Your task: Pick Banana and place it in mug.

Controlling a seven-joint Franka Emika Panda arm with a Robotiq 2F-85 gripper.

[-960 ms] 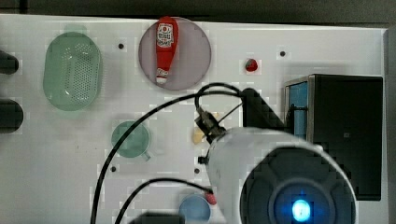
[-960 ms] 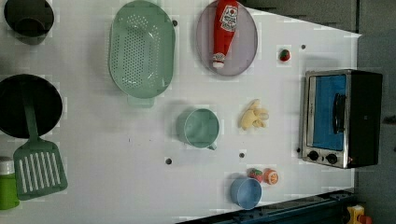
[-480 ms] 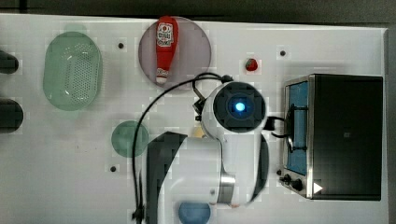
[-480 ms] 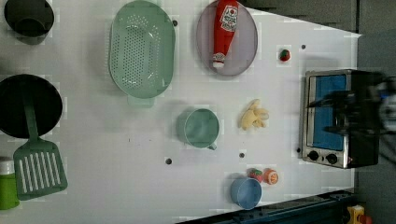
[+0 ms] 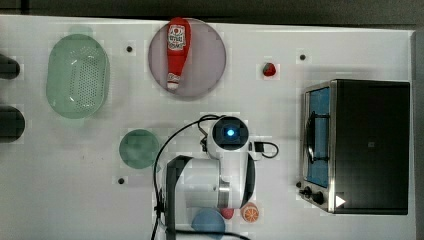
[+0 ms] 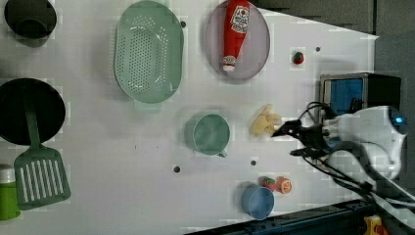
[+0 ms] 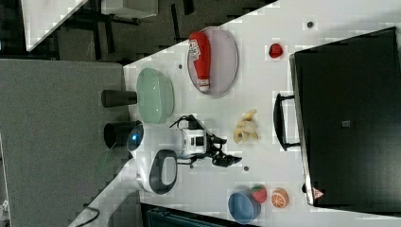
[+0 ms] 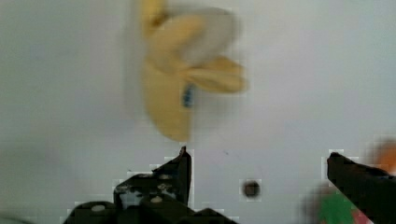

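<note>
- In the top view the white arm covers the banana and part of the blue bowl; the orange slice peeks out at the arm's 5 o'clock.
- The wrist view is blurred, with one dark fingertip and the other cut off at the frame edge.
- The end effector stands spread wide, with nothing between its fingers.
- The banana lies on the white tabletop, just beyond the fingertips at about 10 o'clock from them in the left view, not touching.
- The mug sits at the banana's 8 o'clock in the left view, apart from it, with nothing in it.
- The green colander shows no contents.
- A ketchup bottle lies on the grey plate.
</note>
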